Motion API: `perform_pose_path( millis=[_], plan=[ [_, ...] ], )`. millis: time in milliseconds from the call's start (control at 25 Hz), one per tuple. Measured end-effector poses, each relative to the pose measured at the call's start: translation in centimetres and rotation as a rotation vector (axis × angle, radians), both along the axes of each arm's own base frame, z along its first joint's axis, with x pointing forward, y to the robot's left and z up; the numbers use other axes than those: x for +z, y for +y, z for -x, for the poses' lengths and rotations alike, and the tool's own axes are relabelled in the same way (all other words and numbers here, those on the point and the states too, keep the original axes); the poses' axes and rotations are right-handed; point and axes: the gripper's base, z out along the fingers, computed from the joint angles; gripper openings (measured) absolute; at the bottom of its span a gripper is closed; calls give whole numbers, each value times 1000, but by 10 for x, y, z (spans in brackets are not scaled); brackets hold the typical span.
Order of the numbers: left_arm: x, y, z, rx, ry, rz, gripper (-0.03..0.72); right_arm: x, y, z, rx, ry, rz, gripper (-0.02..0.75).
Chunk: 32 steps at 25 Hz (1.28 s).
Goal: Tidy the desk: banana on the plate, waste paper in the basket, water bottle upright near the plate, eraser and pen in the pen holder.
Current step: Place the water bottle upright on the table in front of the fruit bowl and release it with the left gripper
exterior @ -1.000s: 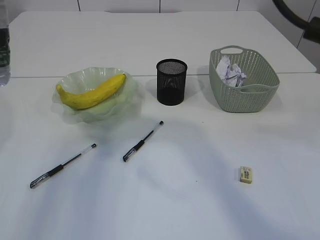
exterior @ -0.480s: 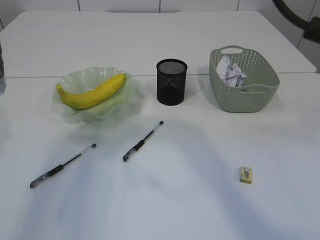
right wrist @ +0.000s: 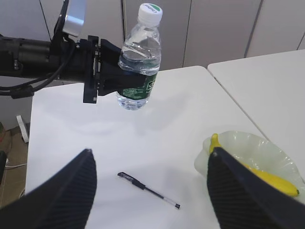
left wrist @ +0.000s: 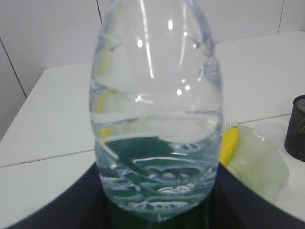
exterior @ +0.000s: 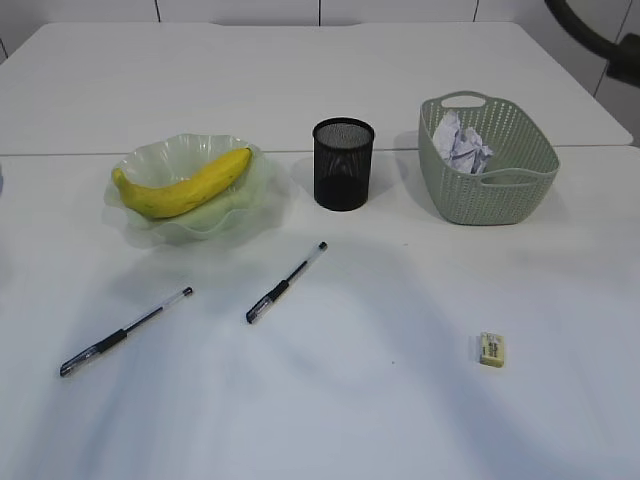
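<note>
Now bottle [right wrist: 138,62] gone from exterior view, lifted

the banana [exterior: 185,186] lies in the pale green plate [exterior: 250,195]. right of the plate stands the black mesh holder [exterior: 343,164], then the basket [exterior: 510,185] with crumpled paper [exterior: 462,142]. two pens [exterior: 125,332] [exterior: 287,282] lie below the plate, the eraser [exterior: 491,349] far right. the clear bottle [right wrist: 139,57] hangs upright, off the table, left of the plate.

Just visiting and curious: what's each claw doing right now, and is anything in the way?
Left claw gripping the water bottle, upright, off the table. Right claw open, empty. Banana on plate; paper in basket. Pens, eraser still out. Nothing blocking.
</note>
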Motion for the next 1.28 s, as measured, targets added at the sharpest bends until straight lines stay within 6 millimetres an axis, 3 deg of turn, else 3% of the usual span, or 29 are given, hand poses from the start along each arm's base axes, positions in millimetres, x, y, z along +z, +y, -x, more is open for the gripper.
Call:
perform_pose_path(
  millis=[760, 1280],
  plan=[
    [-68, -11, -43, -27, 116, 9, 352, -10, -4, 1, -18, 61, 109, 537],
    [-102, 7, -62, -121, 92, 58, 352, -13, -5, 2, -26, 106, 127, 537]
  ],
)
